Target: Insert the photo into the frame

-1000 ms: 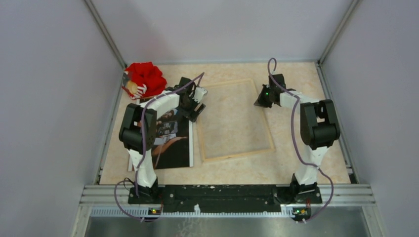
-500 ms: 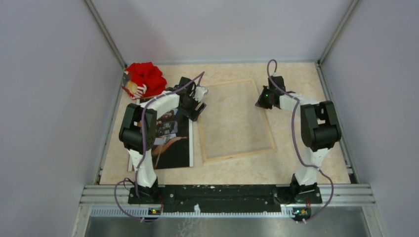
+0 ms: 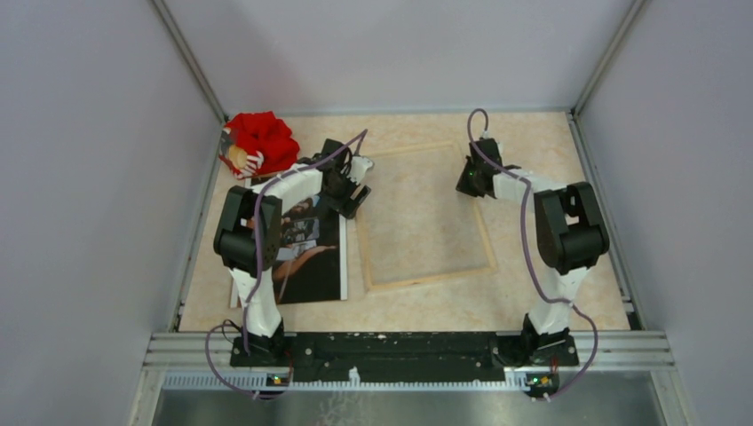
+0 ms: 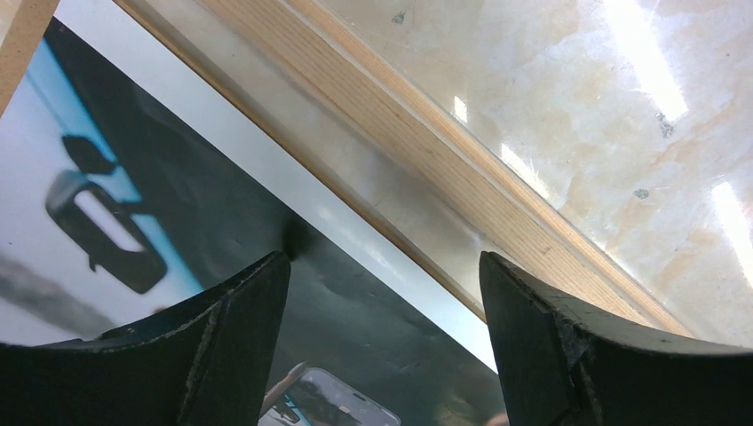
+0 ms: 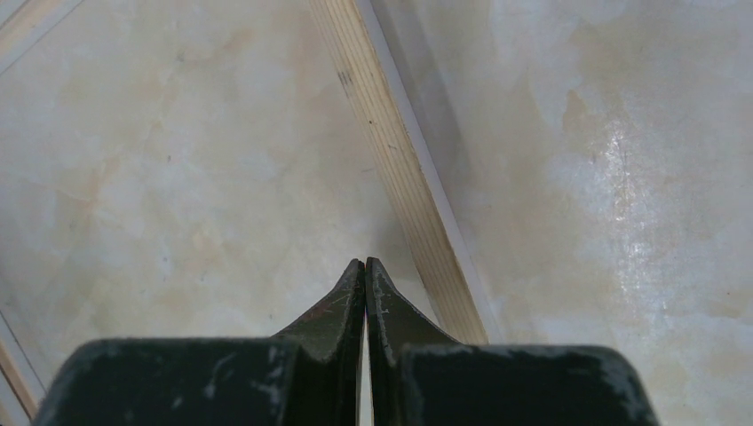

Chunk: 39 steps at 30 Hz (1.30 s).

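The photo (image 3: pixel 306 253) lies face up at the left of the table, dark image with a thin white border. The frame (image 3: pixel 426 278) lies flat beside it on the right, wood back up, with a glossy pane inside. My left gripper (image 3: pixel 352 192) is open and empty, low over the photo's right edge; in the left wrist view it (image 4: pixel 382 293) straddles the photo (image 4: pixel 178 204) next to the frame's left rail (image 4: pixel 444 160). My right gripper (image 3: pixel 469 183) is shut and empty above the frame's right rail; in the right wrist view its tips (image 5: pixel 365 263) hover just inside that rail (image 5: pixel 400 169).
A red plush thing (image 3: pixel 260 142) sits at the back left corner. A brown board edge (image 4: pixel 16 31) shows beyond the photo in the left wrist view. Grey walls close in the table on three sides.
My right wrist has swung a little to the left, its gripper tips staying at about the same place by the frame's right rail. The left arm, the photo and the frame have not moved.
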Tool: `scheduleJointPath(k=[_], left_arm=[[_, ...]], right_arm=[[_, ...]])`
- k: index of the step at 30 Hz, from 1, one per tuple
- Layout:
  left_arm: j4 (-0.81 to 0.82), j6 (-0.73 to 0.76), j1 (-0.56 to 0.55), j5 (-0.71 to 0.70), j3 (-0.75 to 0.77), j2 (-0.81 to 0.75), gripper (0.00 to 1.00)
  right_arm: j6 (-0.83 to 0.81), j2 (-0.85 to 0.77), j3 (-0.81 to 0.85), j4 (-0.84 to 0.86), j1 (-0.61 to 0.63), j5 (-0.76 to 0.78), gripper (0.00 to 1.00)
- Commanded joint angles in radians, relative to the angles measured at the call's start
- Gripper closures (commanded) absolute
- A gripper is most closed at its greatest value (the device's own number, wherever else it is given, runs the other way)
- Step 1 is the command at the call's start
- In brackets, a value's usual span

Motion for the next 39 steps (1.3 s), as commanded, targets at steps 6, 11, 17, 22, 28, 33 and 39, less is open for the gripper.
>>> scheduleJointPath(k=[6,11,17,22,28,33,39], left_arm=[[0.010,-0.003,-0.004,0.030,-0.003,-0.067,0.15],[0.005,-0.003,-0.003,0.017,-0.001,-0.068,0.15],[-0.008,0.002,0.005,-0.002,0.004,-0.087,0.15],[-0.021,0.004,0.011,-0.002,0.008,-0.096,0.16],[-0.031,-0.001,0.011,0.009,0.007,-0.096,0.16],[-0.032,-0.003,0.011,0.009,0.004,-0.089,0.16],[-0.028,-0.007,0.011,0.011,0.001,-0.085,0.16]], right_arm=[[-0.004,0.039,-0.030,-0.101,0.018,0.113,1.00],[-0.003,-0.026,-0.016,-0.107,0.022,-0.006,1.00],[-0.006,-0.201,0.005,-0.111,-0.054,-0.212,0.76],[-0.029,-0.243,-0.013,-0.134,-0.114,-0.200,0.62],[-0.045,-0.194,-0.051,-0.116,-0.143,-0.203,0.56],[-0.036,-0.156,-0.064,-0.093,-0.149,-0.235,0.56],[-0.030,-0.147,-0.080,-0.080,-0.151,-0.247,0.56]])
